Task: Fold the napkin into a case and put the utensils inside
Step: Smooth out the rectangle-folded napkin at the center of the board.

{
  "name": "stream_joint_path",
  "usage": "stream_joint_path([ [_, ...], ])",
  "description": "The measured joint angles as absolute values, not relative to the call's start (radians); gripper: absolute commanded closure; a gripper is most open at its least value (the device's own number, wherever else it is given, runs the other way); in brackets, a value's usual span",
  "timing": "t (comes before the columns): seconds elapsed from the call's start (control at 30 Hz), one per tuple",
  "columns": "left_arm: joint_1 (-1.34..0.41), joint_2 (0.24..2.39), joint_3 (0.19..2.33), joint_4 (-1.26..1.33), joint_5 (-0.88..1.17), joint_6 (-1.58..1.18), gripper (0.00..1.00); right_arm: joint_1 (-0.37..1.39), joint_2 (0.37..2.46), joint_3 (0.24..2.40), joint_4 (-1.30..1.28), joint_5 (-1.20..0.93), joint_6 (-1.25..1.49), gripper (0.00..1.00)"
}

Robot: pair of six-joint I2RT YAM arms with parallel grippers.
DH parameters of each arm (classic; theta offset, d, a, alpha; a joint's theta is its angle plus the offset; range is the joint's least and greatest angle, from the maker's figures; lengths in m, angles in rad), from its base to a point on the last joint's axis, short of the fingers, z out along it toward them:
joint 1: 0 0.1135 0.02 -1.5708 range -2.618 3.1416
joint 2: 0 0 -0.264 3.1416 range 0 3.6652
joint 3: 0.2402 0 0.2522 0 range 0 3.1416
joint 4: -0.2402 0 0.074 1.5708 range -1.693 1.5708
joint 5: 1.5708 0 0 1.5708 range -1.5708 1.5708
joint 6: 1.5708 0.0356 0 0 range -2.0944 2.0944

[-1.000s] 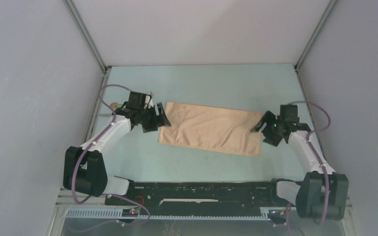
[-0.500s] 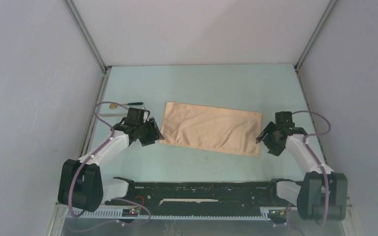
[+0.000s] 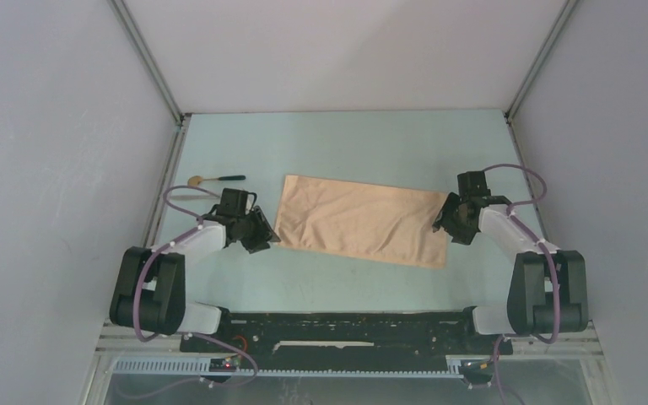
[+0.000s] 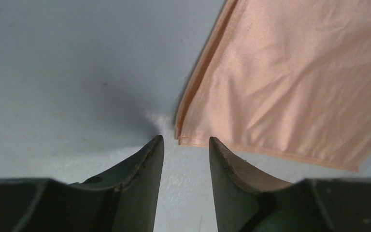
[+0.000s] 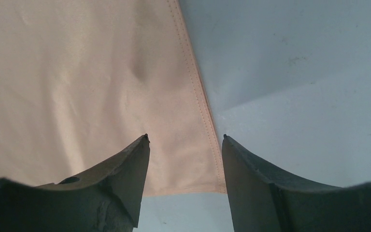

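Note:
The peach napkin (image 3: 359, 219) lies flat on the table as a doubled oblong. My left gripper (image 3: 261, 236) sits low at its near-left corner. In the left wrist view that layered corner (image 4: 182, 139) lies just ahead of the gap of the left gripper (image 4: 184, 142), whose jaws stand apart, untouched by cloth. My right gripper (image 3: 448, 222) is at the napkin's right edge. In its wrist view the right gripper (image 5: 185, 137) straddles the stitched hem and a corner of the napkin (image 5: 92, 82), jaws apart. A spoon (image 3: 216, 179) with a gold bowl and dark handle lies left of the napkin.
Grey enclosure walls close in the table (image 3: 346, 139) on the left, right and back. A black rail (image 3: 337, 325) runs along the near edge between the arm bases.
Both grippers have narrowed their jaws. The left one moved from the napkin's left side toward me to the near-left corner, uncovering the spoon. The right one came lower at the right edge.

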State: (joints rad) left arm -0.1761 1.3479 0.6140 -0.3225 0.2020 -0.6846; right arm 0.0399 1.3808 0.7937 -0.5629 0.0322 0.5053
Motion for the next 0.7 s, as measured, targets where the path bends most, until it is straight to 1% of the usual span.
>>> stream_joint_path([
  [0.03,-0.176,1.369,0.614,-0.307,0.204,-0.692,0.58,0.038,1.381,0.794,-0.562,0.031,0.5,0.35],
  [0.13,-0.174,1.404,0.614,-0.246,0.229,-0.722,0.72,0.019,1.381,0.794,-0.56,0.008,0.479,0.35],
  [0.2,-0.174,1.427,0.612,-0.208,0.237,-0.733,0.78,0.012,1.381,0.794,-0.556,-0.009,0.464,0.34],
  [0.33,-0.174,1.436,0.597,-0.166,0.239,-0.746,0.83,0.005,1.381,0.794,-0.552,-0.031,0.437,0.34],
  [0.47,-0.174,1.425,0.574,-0.131,0.241,-0.757,0.86,-0.022,1.381,0.794,-0.542,-0.051,0.415,0.34],
  [0.53,-0.174,1.413,0.556,-0.113,0.243,-0.762,0.89,-0.039,1.383,0.794,-0.535,-0.058,0.405,0.33],
  [0.7,-0.18,1.352,0.499,-0.098,0.246,-0.782,0.91,-0.057,1.423,0.794,-0.533,-0.062,0.378,0.43],
])
